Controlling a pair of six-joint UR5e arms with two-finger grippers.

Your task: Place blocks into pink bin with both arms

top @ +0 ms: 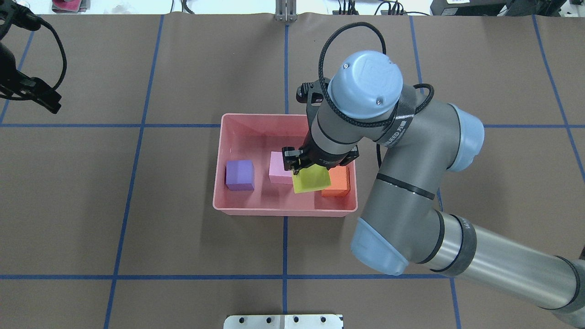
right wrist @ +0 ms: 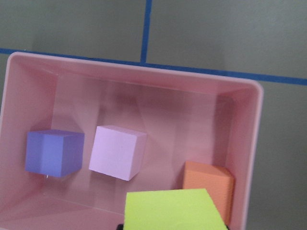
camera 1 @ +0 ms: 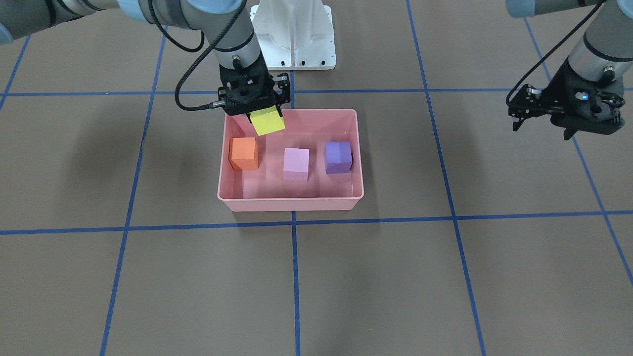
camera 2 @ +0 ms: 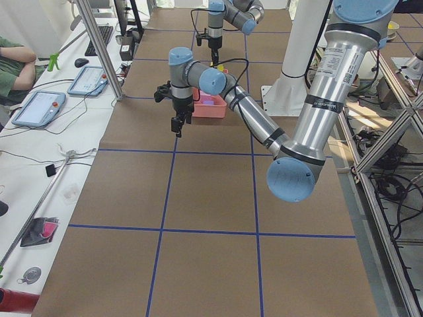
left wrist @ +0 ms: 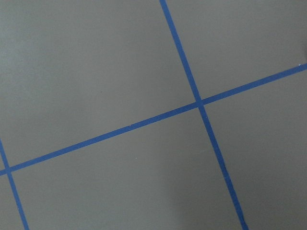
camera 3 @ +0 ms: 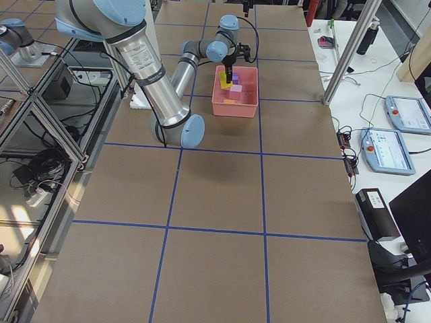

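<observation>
Currently pink bin [camera 1: 292, 203] holds orange [camera 1: 244, 153], lilac [camera 1: 296, 164], purple [camera 1: 338, 157] — yellow block [camera 1: 267, 122] hangs above.

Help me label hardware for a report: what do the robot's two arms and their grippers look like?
Both the right arm and left arm are grey metallic tubes with rounded light-blue joint caps. A black braided cable loops along each wrist. The right arm carries a black band with white lettering, too small to read. The right gripper and left gripper are black and angular.
</observation>
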